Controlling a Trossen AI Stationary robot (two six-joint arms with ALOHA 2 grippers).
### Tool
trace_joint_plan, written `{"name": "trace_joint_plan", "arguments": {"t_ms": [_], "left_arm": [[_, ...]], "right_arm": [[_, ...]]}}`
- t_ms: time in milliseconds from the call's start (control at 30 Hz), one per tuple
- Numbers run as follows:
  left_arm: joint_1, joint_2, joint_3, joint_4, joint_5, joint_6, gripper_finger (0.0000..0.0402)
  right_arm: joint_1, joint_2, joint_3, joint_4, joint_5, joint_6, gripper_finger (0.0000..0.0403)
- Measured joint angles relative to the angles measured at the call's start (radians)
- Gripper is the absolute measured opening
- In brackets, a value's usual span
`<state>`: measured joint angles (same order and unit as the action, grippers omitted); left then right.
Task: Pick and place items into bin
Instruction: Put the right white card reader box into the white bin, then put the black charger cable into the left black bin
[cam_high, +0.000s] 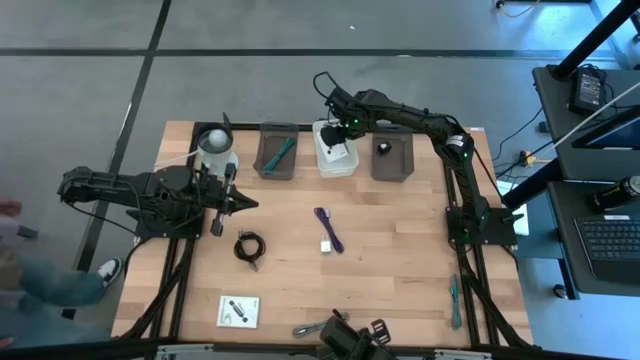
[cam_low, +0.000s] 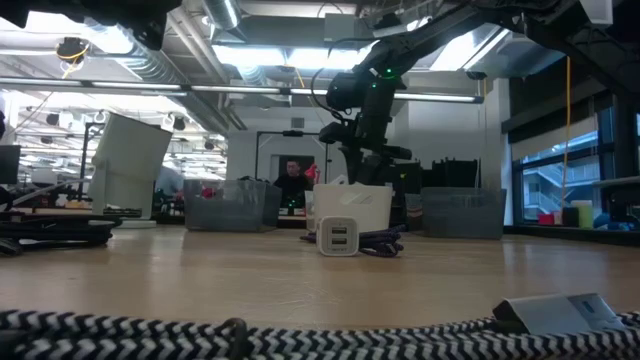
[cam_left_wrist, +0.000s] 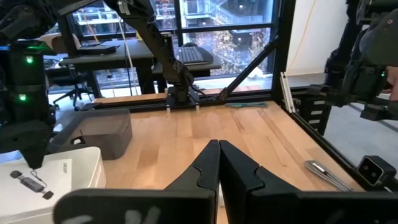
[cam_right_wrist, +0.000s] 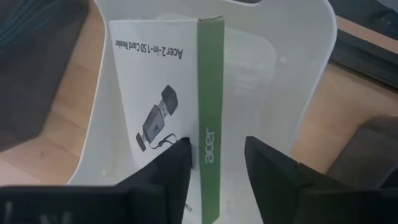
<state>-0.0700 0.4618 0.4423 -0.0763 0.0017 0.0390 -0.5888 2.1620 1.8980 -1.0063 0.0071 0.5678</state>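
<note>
My right gripper (cam_right_wrist: 217, 165) is open above the white bin (cam_high: 335, 160) at the table's far side, pointing down into it. A white card-reader box with a green side (cam_right_wrist: 209, 124) stands in the bin between the fingers. My left gripper (cam_high: 232, 200) is shut and empty at the table's left. On the table lie a coiled black cable (cam_high: 250, 245), a purple cable (cam_high: 328, 228), a small white cube (cam_high: 326, 246), a white printed card (cam_high: 240, 310), a grey metal tool (cam_high: 310, 327) and a teal tool (cam_high: 455, 298). My right gripper's fingers stand on either side of the box's green side (cam_right_wrist: 209, 155), from above. One finger (cam_right_wrist: 168, 171) lies over the box's white face; a gap shows beside the other. Whether it touches the box, I cannot tell. The box rests in the bin.
A grey bin (cam_high: 277, 150) with a teal cable stands left of the white bin, and another grey bin (cam_high: 392, 155) with a dark item stands right of it. A pale cup with a ball (cam_high: 215, 145) stands at the far left.
</note>
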Motion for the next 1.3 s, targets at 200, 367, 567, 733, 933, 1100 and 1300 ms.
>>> {"name": "trace_joint_plan", "arguments": {"t_ms": [200,367,567,733,933,1100,1300], "left_arm": [[0.0,0.0,0.0,-0.004,0.002,-0.001,0.0003],[0.0,0.0,0.0,-0.004,0.002,-0.001,0.0003],[0.0,-0.001,0.0,-0.004,0.001,-0.001,0.0003],[0.0,0.0,0.0,-0.004,-0.001,0.0,0.0003],[0.0,-0.001,0.0,-0.004,-0.001,-0.001,0.0003],[0.0,-0.002,0.0,-0.005,-0.001,-0.001,0.0003],[0.0,-0.012,0.0,-0.007,-0.001,-0.001,0.0003]], "right_arm": [[0.0,-0.001,0.0,-0.043,0.048,-0.013,0.0179],[0.0,-0.002,0.0,-0.05,0.046,-0.037,0.0174],[0.0,-0.002,0.0,-0.053,0.016,-0.057,0.0153],[0.0,-0.002,0.0,-0.038,-0.024,-0.064,0.0135],[-0.001,-0.002,0.001,-0.005,-0.06,-0.106,0.0115],[-0.001,-0.002,0.002,0.015,-0.049,-0.097,0.0098],[-0.003,-0.003,0.002,0.002,-0.036,-0.075,0.0075]]}}
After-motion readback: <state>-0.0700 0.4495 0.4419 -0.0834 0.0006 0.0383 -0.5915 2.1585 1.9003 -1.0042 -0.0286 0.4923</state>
